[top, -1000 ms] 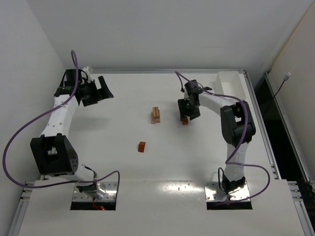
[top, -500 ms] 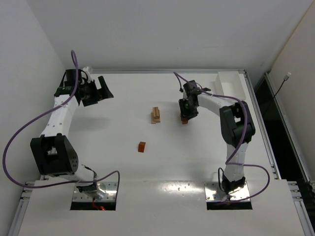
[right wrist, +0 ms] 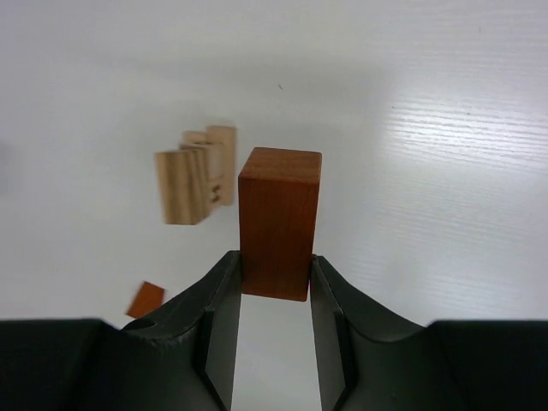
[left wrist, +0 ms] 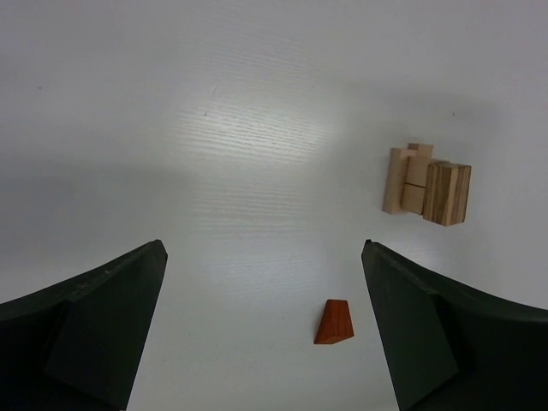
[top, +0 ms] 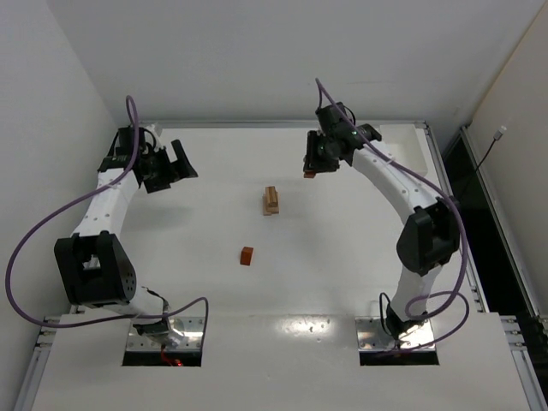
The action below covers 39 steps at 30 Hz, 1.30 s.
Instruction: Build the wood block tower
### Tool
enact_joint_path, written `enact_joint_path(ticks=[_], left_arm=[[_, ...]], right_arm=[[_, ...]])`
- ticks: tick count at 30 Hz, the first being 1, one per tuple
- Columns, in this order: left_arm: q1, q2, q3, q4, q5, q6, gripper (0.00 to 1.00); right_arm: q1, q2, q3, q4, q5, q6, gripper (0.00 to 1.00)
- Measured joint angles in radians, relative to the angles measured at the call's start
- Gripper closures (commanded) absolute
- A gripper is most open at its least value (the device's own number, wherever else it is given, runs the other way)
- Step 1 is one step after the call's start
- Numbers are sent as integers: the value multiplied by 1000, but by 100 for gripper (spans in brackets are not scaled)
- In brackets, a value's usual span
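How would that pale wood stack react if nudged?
The pale stack looks like several loose pieces, so a nudge would probably scatter it. The pieces look rigid and small, likely light; the smooth table may let them slide.

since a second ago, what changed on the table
The right hand, shut on the reddish-brown block, has lifted it off the table and swung it up and slightly left in the top view, away from its spot beside the pale stack. The pale stack, the small reddish-brown piece and the open left hand kept their places.
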Motion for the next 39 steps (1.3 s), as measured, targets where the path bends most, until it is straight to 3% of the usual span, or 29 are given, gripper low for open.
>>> enact_joint_path(ticks=[5, 15, 39], left_arm=[[0, 0, -1, 3, -9, -10, 3], [0, -45, -21, 5, -34, -17, 5], [0, -61, -52, 10, -26, -20, 7]], right_arm=[[64, -18, 75, -51, 68, 101, 100], [216, 197, 300, -129, 127, 167, 100], [250, 312, 316, -142, 131, 158, 100]])
